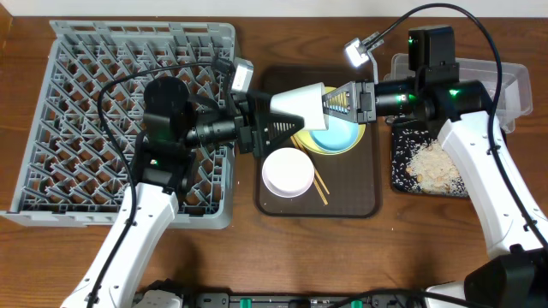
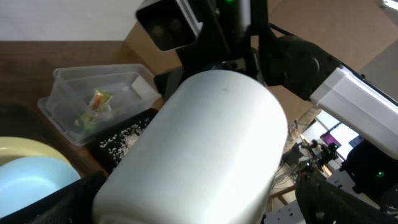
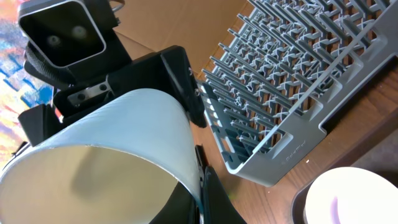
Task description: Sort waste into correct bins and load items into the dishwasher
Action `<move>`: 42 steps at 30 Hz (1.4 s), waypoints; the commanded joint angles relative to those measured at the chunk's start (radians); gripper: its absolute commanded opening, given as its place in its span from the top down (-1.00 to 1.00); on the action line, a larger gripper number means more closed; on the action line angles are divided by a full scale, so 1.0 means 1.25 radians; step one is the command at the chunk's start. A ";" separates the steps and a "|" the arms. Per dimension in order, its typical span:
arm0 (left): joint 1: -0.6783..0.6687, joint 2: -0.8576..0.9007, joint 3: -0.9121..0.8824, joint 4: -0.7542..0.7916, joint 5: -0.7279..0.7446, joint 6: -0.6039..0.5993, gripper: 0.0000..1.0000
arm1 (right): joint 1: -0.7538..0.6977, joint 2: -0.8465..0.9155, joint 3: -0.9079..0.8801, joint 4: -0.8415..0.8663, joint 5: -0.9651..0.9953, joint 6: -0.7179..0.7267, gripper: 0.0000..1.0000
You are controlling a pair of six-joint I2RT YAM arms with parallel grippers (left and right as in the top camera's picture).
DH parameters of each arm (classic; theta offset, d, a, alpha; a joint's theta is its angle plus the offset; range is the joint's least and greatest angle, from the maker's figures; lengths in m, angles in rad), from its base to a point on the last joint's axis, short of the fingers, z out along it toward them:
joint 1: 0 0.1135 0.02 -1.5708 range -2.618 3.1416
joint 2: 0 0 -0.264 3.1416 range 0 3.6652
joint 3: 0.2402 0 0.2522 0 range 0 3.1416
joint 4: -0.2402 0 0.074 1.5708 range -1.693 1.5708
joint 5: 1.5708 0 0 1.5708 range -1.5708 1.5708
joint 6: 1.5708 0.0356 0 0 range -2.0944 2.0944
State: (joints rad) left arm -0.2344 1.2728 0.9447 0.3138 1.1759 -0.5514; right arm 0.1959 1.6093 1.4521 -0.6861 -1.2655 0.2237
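Observation:
The small white cup (image 1: 300,103) hangs on its side in the air between my two grippers, above the dark brown tray. My right gripper (image 1: 332,103) is shut on the cup's rim, one finger inside and one outside, as the right wrist view (image 3: 202,186) shows. My left gripper (image 1: 282,120) is open around the cup's base, and a gap shows beside one finger. The cup fills the left wrist view (image 2: 211,137). The grey dish rack (image 1: 86,51) lies at the left. The pinkish-white bowl (image 1: 288,171), light blue bowl (image 1: 338,137), yellow plate (image 1: 304,144) and chopsticks (image 1: 318,186) lie on the brown tray.
The brown serving tray (image 1: 360,201) sits at the centre. The black tray (image 1: 398,171) at the right holds rice scraps (image 1: 432,167). The clear tub (image 1: 514,85) stands behind it and holds the yellow-green wrapper (image 2: 96,102). Cables loop over the rack.

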 commanded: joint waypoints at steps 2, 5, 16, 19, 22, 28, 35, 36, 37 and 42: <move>-0.020 0.001 0.015 0.011 0.017 -0.009 -0.88 | 0.002 -0.002 0.003 0.002 -0.027 0.006 0.98; -0.025 0.001 0.015 0.012 0.017 -0.009 -0.79 | 0.002 -0.002 0.003 0.002 -0.027 0.006 0.98; -0.025 0.001 0.015 0.027 0.016 -0.009 -0.50 | 0.002 -0.002 0.003 -0.005 -0.027 0.006 0.98; -0.025 0.001 0.015 0.026 0.014 -0.009 -0.34 | 0.004 -0.002 0.003 -0.005 -0.027 0.006 0.97; -0.024 0.001 0.015 0.026 0.013 -0.002 -0.26 | 0.004 -0.002 0.003 -0.005 -0.027 0.006 0.95; -0.024 0.001 0.015 0.020 0.007 0.022 -0.16 | 0.004 -0.002 0.003 -0.005 -0.027 0.006 0.83; -0.024 0.001 0.015 -0.031 -0.034 0.052 -0.02 | 0.004 -0.002 0.003 -0.005 -0.027 0.006 0.77; -0.024 0.001 0.015 -0.041 -0.042 0.055 0.00 | 0.004 -0.002 0.003 -0.005 -0.027 0.006 0.75; -0.024 0.001 0.015 -0.050 -0.051 0.058 0.01 | 0.004 -0.002 0.003 -0.005 -0.027 0.006 0.74; -0.009 0.001 0.015 -0.063 -0.056 0.075 0.11 | 0.002 -0.002 0.003 -0.005 -0.026 0.006 0.58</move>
State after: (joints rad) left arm -0.2691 1.2736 0.9451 0.2417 1.1557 -0.4881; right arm 0.1959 1.6112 1.4521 -0.6907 -1.2564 0.2306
